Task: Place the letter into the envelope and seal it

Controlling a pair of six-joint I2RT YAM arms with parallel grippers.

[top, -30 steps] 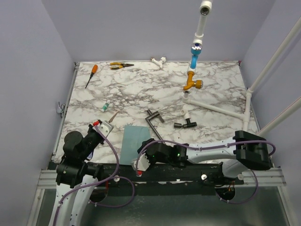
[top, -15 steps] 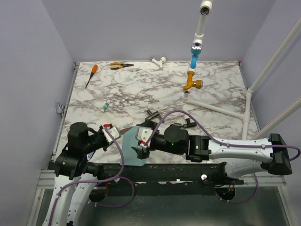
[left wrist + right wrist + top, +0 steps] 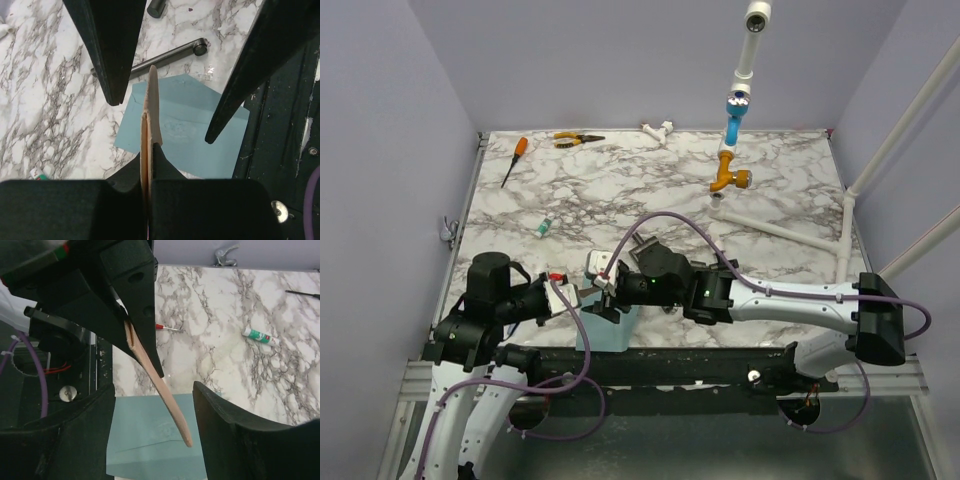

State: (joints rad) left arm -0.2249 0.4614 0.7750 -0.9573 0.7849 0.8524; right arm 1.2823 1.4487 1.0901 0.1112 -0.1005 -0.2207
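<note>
One letter [image 3: 172,405], pinched in left gripper [image 3: 148,150], pokes between parted fingers [image 3: 225,430] of right gripper [image 3: 154,390].

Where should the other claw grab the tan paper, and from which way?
Grab the letter's free end, the strip sticking out past the left gripper. It is thin and held on edge, so the right gripper should come at it tip-on, one finger on each flat face. Its open fingers stand either side of it.

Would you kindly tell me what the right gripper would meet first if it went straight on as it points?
Probably the letter, edge-on between the open jaws of the right gripper; just behind it, the left gripper pinching it. Depth is unclear.
</note>
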